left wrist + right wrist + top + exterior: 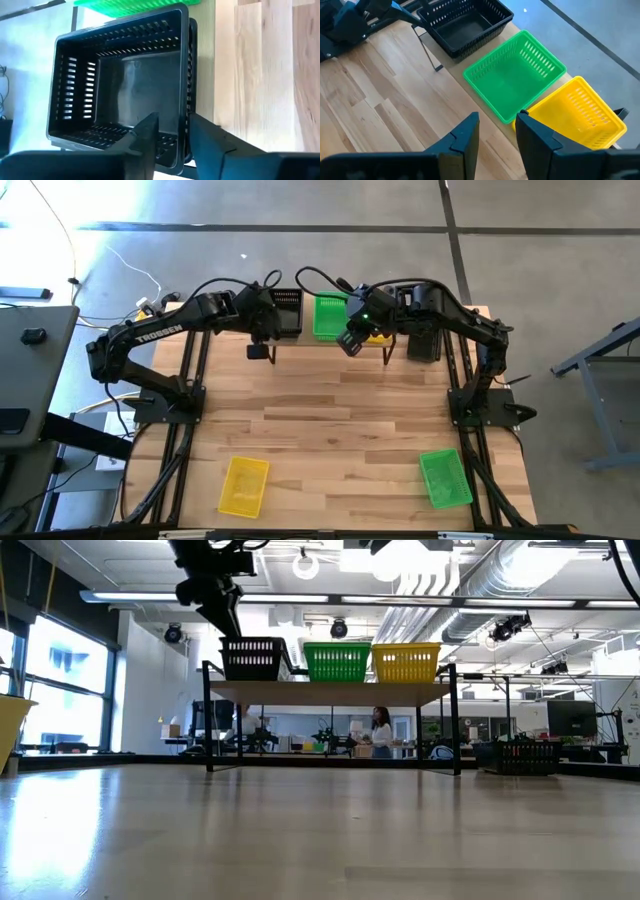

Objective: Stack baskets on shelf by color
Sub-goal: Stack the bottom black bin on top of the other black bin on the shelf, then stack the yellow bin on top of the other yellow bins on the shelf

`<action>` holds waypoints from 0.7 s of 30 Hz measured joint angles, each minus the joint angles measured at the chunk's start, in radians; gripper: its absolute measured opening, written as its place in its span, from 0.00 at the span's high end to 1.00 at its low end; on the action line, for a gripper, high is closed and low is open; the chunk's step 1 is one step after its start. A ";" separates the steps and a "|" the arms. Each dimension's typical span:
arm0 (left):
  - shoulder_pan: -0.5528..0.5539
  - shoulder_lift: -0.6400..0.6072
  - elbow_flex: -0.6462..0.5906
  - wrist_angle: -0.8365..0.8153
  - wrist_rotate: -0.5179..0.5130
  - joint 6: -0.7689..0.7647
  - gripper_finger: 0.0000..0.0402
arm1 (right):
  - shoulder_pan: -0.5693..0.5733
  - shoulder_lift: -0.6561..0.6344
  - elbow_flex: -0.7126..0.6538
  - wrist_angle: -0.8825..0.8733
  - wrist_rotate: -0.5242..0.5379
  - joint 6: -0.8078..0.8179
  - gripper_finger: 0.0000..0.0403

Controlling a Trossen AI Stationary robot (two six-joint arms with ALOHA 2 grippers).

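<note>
My left gripper [172,137] sits over the near wall of the black basket [122,85] on the shelf [335,690], its fingers parted with the wall between them; whether they touch it I can't quite tell. My right gripper [497,135] hangs released above the shelf's front edge, fingers apart, holding nothing, just over the green basket [512,75] and the yellow basket [575,112]. On the shelf I see black, green and yellow side by side; the black looks like more than one nested. Near the table's [330,430] front edge lie a loose yellow basket [245,485] and a loose green basket [445,477], well apart.
</note>
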 joint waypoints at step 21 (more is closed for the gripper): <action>-0.066 -0.043 0.241 -0.327 0.096 -0.393 0.56 | 0.003 -0.022 0.000 0.015 -0.068 -0.015 0.72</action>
